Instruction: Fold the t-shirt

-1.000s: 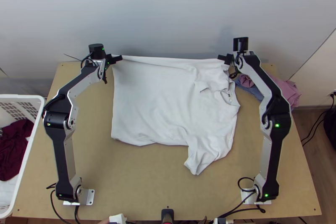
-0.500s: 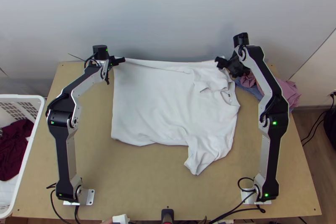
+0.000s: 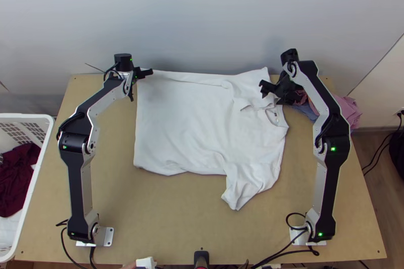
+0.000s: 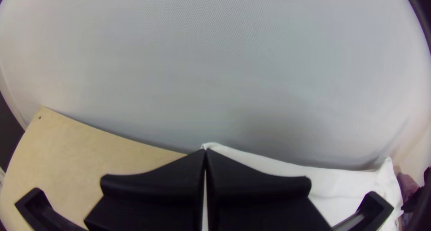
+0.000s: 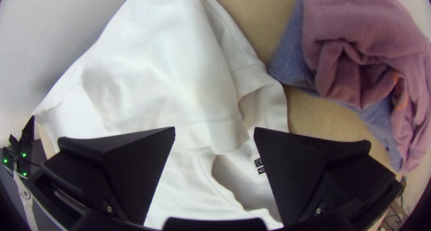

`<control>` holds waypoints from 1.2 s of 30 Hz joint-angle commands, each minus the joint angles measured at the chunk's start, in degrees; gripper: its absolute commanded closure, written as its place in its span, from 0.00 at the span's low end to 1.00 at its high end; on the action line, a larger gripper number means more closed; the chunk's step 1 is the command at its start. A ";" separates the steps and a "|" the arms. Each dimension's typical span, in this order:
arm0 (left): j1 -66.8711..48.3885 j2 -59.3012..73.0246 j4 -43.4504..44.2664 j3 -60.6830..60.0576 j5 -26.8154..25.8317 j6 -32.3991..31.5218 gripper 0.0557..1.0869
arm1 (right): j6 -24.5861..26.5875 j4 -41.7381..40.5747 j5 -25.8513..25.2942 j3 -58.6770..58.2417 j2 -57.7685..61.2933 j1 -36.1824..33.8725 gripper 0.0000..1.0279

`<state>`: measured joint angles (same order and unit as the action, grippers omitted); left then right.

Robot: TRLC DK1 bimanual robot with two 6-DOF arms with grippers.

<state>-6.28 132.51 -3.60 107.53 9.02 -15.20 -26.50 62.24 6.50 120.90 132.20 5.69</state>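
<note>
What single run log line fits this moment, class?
left hand: closed on shirt, far left corner | right hand: open above shirt, near collar | shirt: spread | pink cloth: right of shirt

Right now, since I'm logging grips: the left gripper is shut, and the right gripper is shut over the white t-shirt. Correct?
No: the right wrist view shows the right gripper open over the white t-shirt. The left gripper is shut, as you say.
</note>
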 commanded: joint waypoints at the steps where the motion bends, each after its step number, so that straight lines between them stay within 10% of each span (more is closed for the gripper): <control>1: -0.13 0.56 -0.97 1.55 -0.05 0.00 0.96 | 1.10 -0.80 0.09 -1.28 1.30 -0.33 0.30; 4: 0.04 0.65 -1.50 2.07 -0.05 0.00 0.96 | 2.77 -3.09 0.35 -1.02 1.48 -0.42 0.72; 10: 0.48 1.53 -2.38 3.13 -0.05 0.17 0.96 | 5.50 -3.35 1.23 1.27 1.74 -0.24 0.97; 36: -0.22 -9.64 -6.07 -9.79 -1.55 -1.32 0.96 | 3.74 4.03 6.68 -1.19 -13.29 -1.56 0.97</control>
<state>-5.63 129.27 -11.44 106.19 8.75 -16.49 -23.35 64.40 10.92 127.59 125.47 4.73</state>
